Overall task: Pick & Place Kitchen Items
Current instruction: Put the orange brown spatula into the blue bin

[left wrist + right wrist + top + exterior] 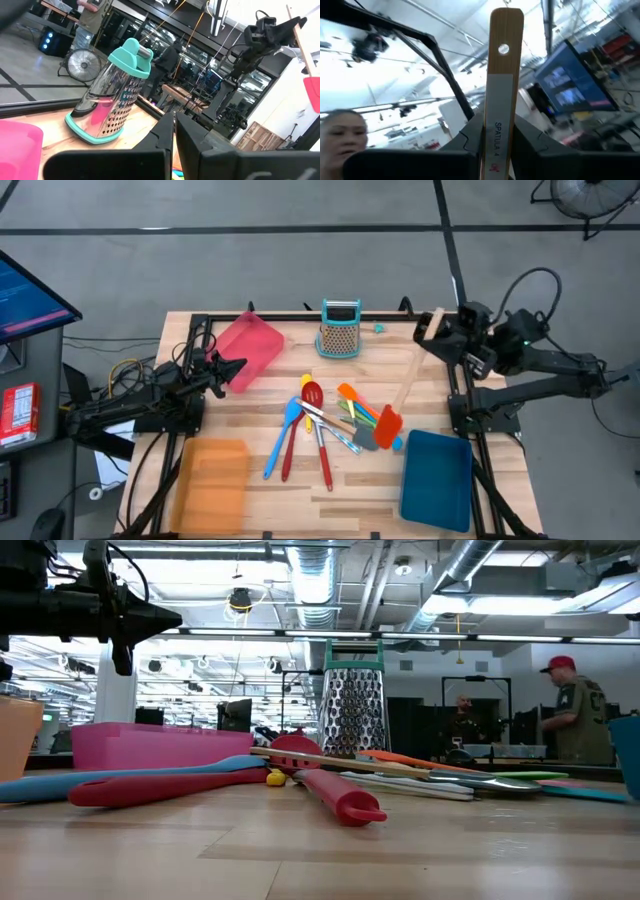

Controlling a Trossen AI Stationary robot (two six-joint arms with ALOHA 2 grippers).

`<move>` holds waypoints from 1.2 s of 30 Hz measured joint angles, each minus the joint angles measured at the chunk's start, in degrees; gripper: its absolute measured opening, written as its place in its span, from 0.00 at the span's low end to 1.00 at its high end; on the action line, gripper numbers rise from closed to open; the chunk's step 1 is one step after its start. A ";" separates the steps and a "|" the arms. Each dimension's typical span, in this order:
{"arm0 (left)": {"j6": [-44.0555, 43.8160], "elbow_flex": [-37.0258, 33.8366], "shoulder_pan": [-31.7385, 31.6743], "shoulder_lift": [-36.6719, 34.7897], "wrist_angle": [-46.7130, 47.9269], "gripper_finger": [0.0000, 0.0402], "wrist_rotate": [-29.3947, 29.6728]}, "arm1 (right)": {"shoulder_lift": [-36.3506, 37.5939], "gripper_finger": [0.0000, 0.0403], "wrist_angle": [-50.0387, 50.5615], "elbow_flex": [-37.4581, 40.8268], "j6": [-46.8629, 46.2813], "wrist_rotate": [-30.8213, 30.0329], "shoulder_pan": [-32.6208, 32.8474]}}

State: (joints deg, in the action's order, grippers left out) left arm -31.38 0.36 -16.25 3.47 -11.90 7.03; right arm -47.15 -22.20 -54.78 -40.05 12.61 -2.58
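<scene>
Kitchen items: heap of long-handled utensils [320, 425] at table centre, between pink tray [250, 348], orange tray [212, 480] and blue tray [437, 480].
Lifted piece: wooden-handled spatula [405, 398], red blade high above the table, handle slanting up to the right arm.
Right gripper [497, 135]: above the table's far right; jaws pinching the spatula's wooden handle.
Left gripper [238, 366]: at the left, beside the pink tray, raised off the table; jaws pressed together, holding nothing.
Grater [340, 330]: upright at the far edge, apart from the heap.
</scene>
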 joint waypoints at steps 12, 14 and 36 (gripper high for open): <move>0.00 0.00 0.00 0.02 -0.19 0.01 0.00 | -3.46 0.16 -0.74 0.04 3.39 -19.23 -0.89; 0.00 0.00 0.00 0.02 -0.19 0.01 0.00 | -3.92 0.16 -0.62 0.04 5.22 -27.12 -2.01; 0.00 0.00 0.00 0.00 -1.11 0.01 -0.02 | -1.31 0.16 7.93 0.00 15.61 -74.25 -7.60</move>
State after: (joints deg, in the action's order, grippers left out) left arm -31.38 0.36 -16.25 3.46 -13.02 7.01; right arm -48.45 -14.26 -54.78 -24.44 -61.65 -10.18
